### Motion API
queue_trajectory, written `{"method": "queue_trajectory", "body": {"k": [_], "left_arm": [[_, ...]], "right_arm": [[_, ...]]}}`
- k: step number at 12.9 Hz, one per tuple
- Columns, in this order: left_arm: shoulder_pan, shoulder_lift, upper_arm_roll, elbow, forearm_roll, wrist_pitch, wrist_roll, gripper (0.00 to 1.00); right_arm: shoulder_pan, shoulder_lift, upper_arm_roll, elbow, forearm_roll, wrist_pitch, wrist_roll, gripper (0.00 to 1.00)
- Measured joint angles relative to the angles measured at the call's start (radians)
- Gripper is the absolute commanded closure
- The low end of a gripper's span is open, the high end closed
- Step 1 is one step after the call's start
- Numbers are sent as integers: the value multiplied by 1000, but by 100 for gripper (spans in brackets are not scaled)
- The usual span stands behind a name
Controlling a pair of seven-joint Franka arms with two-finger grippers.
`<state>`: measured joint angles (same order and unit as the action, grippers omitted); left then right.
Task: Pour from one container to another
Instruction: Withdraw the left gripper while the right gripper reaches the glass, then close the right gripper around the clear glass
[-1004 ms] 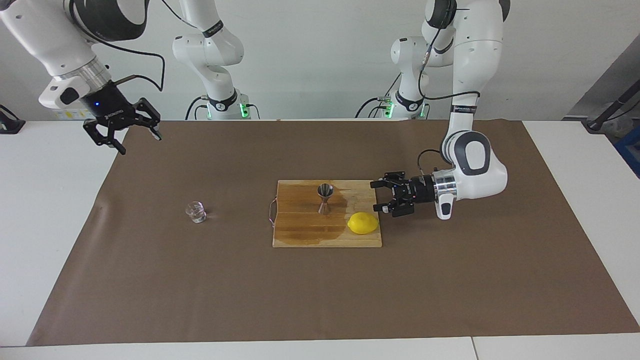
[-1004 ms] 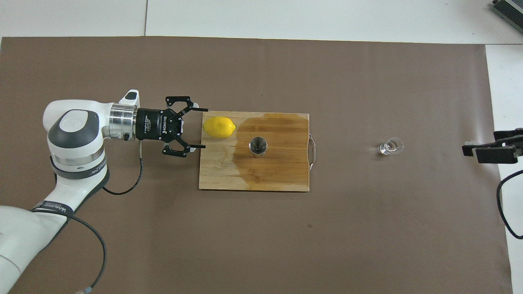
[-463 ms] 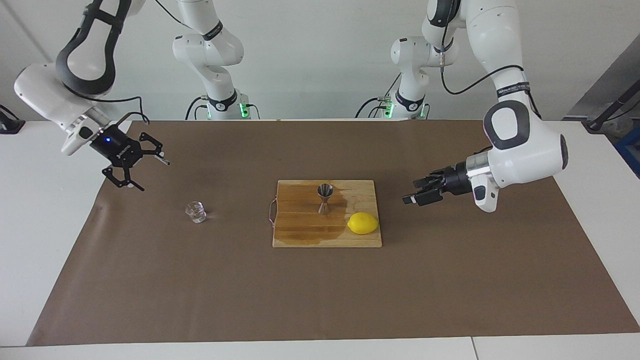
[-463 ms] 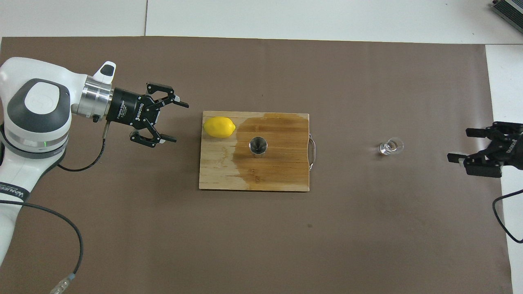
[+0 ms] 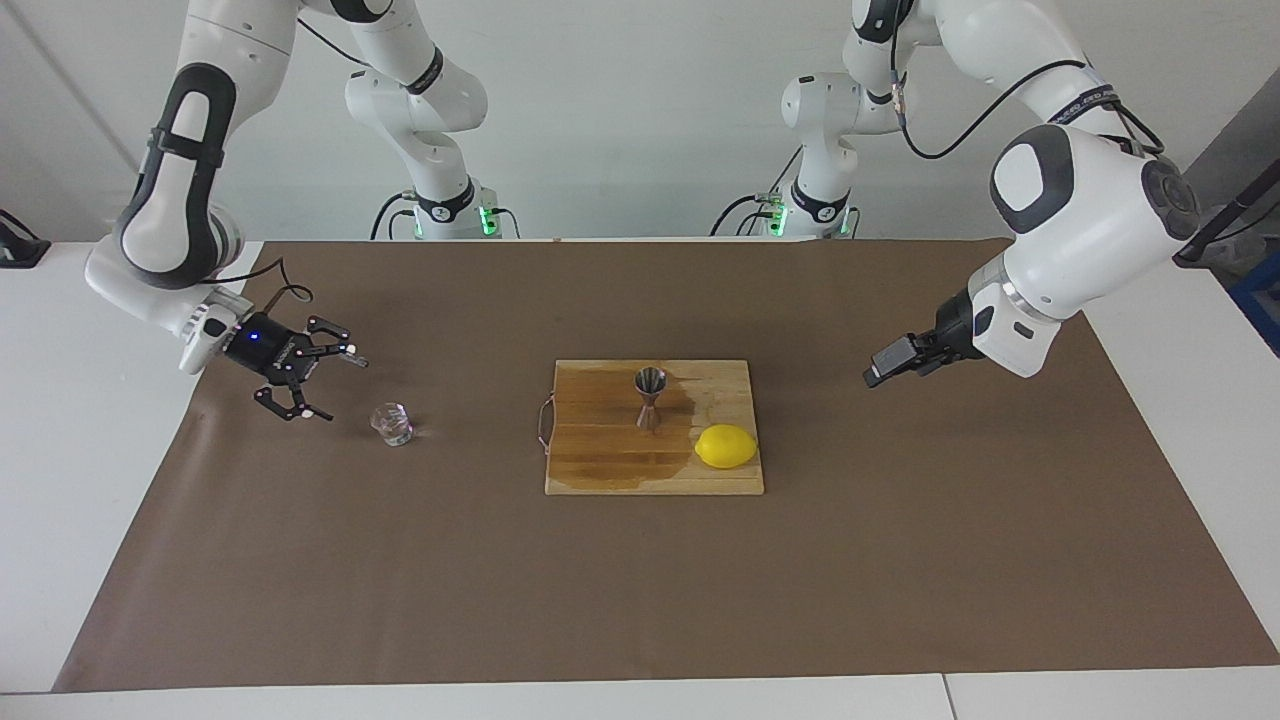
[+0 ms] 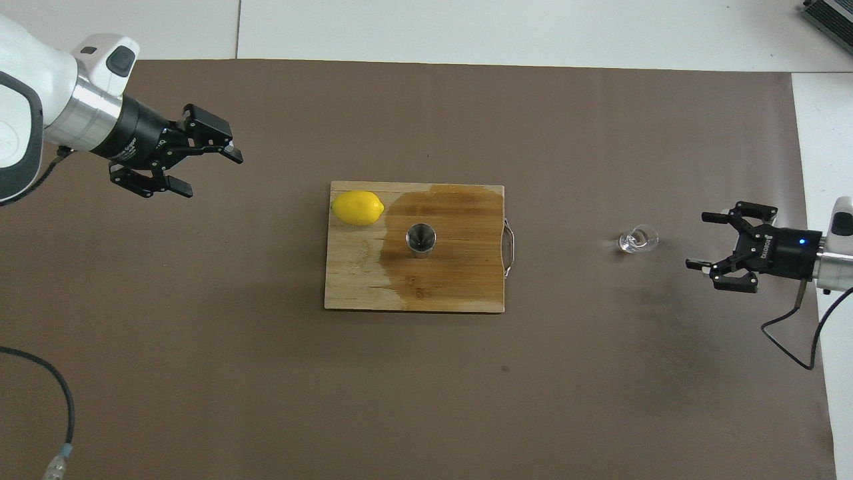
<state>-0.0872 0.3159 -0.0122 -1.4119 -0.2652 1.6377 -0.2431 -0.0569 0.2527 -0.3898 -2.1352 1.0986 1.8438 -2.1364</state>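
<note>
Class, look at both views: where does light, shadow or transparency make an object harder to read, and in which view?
Facing view: the clear glass cup nearly blends into the brown mat, showing only pale highlights; the jigger stands against the dark patch on the cutting board. Overhead view: the cup shows as bright glints with a faint shadow; the jigger shows only its rim; the lemon reads clearly.

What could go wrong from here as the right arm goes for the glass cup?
1. The right claw is open, low beside the small clear glass cup; a slightly off approach could knock it over.
2. The jigger has a narrow waist and small mouth, so pouring may miss.
3. The cutting board already shows a dark wet-looking patch around the jigger; it might slide if bumped.
</note>
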Motion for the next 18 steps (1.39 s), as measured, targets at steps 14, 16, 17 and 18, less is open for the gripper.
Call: {"method": "queue_trajectory", "body": {"k": [14,16,17,18], "left_arm": [[6,-265,-14,-138,214,-106,242,0],[17,-312,-13,-217,214,-106,246,0],[19,-324,-11,-235,214,-107,246,0],[25,-328,-10,-245,215,-116,246,0]], "right_arm": [[30,130,3,35,141,-18,-151,0],[36,132,4,34,141,-11,-151,0],[38,133,8,33,142,-2,-151,0],[38,133,15,33,146,11,-151,0]]}}
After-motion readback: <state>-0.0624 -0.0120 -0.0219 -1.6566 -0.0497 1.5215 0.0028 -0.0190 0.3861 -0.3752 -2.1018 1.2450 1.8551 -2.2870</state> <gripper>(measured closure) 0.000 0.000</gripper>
